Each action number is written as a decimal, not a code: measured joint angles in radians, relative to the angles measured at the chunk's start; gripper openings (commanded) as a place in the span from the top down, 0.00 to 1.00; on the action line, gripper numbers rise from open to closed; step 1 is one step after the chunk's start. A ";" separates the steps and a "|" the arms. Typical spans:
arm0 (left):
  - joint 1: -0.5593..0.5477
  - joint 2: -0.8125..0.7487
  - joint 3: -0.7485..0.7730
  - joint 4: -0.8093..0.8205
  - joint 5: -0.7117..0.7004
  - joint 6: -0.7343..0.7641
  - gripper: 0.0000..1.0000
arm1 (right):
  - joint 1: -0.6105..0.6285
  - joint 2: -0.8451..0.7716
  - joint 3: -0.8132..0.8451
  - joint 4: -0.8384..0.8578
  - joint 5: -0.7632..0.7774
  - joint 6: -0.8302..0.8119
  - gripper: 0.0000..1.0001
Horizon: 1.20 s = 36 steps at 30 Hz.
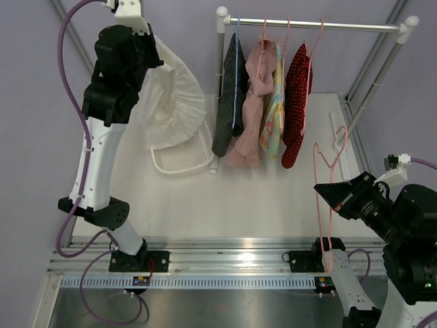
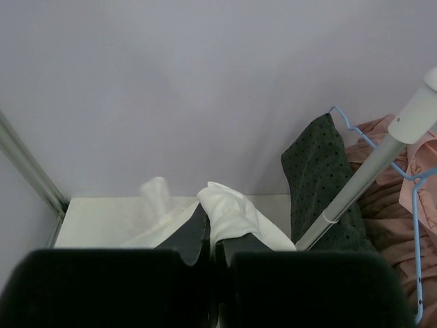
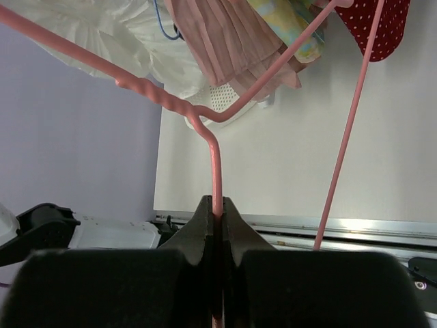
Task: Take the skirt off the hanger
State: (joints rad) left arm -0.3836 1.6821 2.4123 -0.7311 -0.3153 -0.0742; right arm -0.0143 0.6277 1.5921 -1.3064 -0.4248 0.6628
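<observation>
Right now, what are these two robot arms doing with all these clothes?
The left gripper is shut on a white skirt and holds it up over a white basket at the back left of the table. The right gripper is clamped on a bare pink hanger, so the skirt is already off it. Other clothes hang untouched on the rack.
</observation>
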 measured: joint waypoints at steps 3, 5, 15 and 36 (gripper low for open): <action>0.009 -0.037 -0.114 0.074 0.030 -0.020 1.00 | 0.000 -0.011 -0.035 0.000 0.013 -0.005 1.00; 0.012 -0.088 -0.257 0.128 0.036 -0.035 1.00 | 0.000 -0.017 -0.050 0.001 0.018 -0.006 1.00; 0.072 -0.154 -0.988 0.243 0.031 -0.209 0.01 | 0.000 -0.016 -0.062 0.045 0.042 -0.011 1.00; 0.056 -1.074 -1.440 -0.141 0.078 -0.275 0.01 | 0.000 0.587 0.174 0.463 0.326 -0.063 1.00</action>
State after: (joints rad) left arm -0.3279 0.6079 0.9718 -0.8719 -0.2375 -0.3492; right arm -0.0143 1.2144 1.7657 -0.8429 -0.0986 0.5995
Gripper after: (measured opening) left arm 0.987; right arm 0.038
